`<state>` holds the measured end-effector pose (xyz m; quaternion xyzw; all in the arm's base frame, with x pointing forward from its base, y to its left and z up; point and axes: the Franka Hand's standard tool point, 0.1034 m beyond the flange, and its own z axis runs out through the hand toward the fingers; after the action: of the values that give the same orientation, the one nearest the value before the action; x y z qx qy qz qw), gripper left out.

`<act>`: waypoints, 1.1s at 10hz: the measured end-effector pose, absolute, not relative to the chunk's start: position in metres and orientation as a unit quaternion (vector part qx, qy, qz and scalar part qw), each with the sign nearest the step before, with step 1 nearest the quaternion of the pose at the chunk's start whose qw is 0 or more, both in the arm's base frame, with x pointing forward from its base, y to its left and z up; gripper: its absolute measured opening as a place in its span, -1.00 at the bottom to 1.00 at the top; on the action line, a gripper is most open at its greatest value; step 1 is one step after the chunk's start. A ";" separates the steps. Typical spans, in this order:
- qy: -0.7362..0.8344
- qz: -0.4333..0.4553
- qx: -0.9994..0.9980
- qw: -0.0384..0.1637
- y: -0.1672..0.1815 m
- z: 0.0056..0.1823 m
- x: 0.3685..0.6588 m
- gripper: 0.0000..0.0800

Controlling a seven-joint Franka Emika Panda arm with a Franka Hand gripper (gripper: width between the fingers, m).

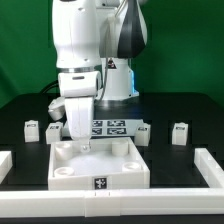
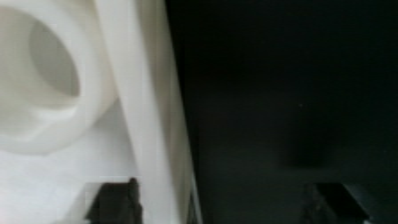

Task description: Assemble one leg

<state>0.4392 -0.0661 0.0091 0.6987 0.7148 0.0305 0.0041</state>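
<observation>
The white square panel (image 1: 100, 168) with round corner sockets lies at the table's front. My gripper (image 1: 79, 143) is low over its back corner on the exterior view's left. In the wrist view the gripper (image 2: 228, 203) is open and empty. One fingertip (image 2: 118, 200) is over the panel (image 2: 125, 90) beside a round socket (image 2: 39, 85). The other is over the black table, so the panel's edge lies between the jaws. Several small white legs with marker tags stand in a row behind the panel; the nearest leg (image 1: 55, 130) is just to the gripper's left in the exterior view.
The marker board (image 1: 110, 127) lies behind the panel. More legs stand at the exterior view's far left (image 1: 31, 128) and right (image 1: 145, 131), (image 1: 180, 133). A white rail (image 1: 211, 168) borders the work area on the right and along the front.
</observation>
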 end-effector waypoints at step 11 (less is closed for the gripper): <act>0.705 0.029 0.708 0.003 -0.066 0.010 0.439 -0.85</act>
<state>0.4392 -0.0659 0.0096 0.7082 0.7054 0.0293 0.0030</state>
